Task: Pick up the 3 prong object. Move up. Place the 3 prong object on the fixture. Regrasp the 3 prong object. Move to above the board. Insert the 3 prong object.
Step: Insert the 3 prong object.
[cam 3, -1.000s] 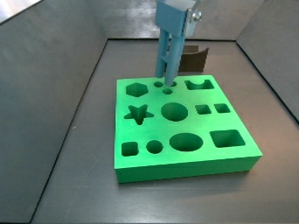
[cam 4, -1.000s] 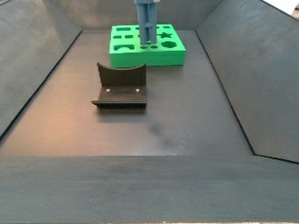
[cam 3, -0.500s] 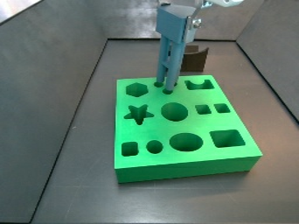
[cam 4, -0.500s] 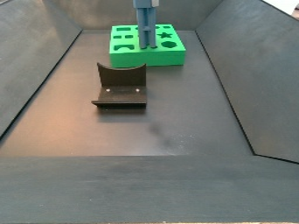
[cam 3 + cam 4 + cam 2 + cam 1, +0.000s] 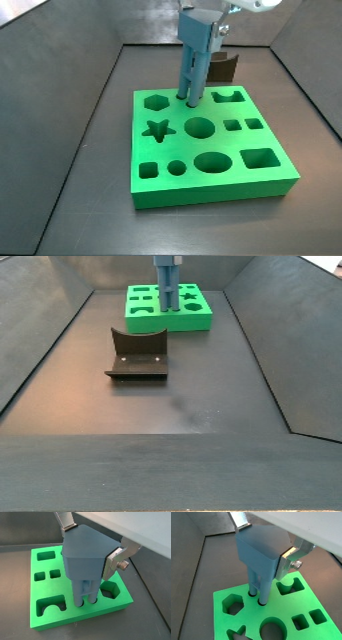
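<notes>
The green board [image 5: 211,148] lies on the dark tabletop [image 5: 187,396], the fixture [image 5: 138,354] well apart. The 3 prong object [image 5: 262,552] stands upright, prongs in the board's 12 o'clock holes, clamped by the tool [image 5: 90,537].

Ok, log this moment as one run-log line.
phase: insert | gripper: shut on 3 prong object, above board | prongs: tips in small holes near hexagon cut-out | fixture: empty, on floor

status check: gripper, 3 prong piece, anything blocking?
Gripper shut on 3 prong object, above the board. Prongs at the small holes. Fixture apart; nothing blocking.
</notes>
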### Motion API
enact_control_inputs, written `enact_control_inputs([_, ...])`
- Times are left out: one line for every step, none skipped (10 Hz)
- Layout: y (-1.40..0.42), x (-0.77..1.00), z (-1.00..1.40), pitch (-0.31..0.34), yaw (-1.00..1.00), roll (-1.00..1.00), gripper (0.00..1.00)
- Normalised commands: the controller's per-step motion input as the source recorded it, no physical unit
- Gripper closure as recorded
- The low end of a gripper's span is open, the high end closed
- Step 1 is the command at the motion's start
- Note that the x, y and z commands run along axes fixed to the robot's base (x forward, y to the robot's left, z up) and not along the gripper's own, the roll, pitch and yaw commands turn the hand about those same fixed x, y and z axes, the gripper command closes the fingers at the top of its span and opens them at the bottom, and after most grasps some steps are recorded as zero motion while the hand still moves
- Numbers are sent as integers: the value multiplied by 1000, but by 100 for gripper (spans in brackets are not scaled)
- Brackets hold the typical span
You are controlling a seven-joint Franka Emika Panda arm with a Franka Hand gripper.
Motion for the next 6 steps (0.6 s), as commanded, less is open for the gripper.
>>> enact_control_inputs([0,0,-349,-54,0,0,100])
enact_control_inputs([0,40,-594,-51,14,0,100])
enact_control_inputs([0,100,-703,-76,37,-26,100])
enact_control_inputs([77,151,-697,-54,94,-64,100])
enact_control_inputs([140,151,-694,-57,163,-117,100])
enact_control_inputs([180,103,-754,-111,183,-181,100])
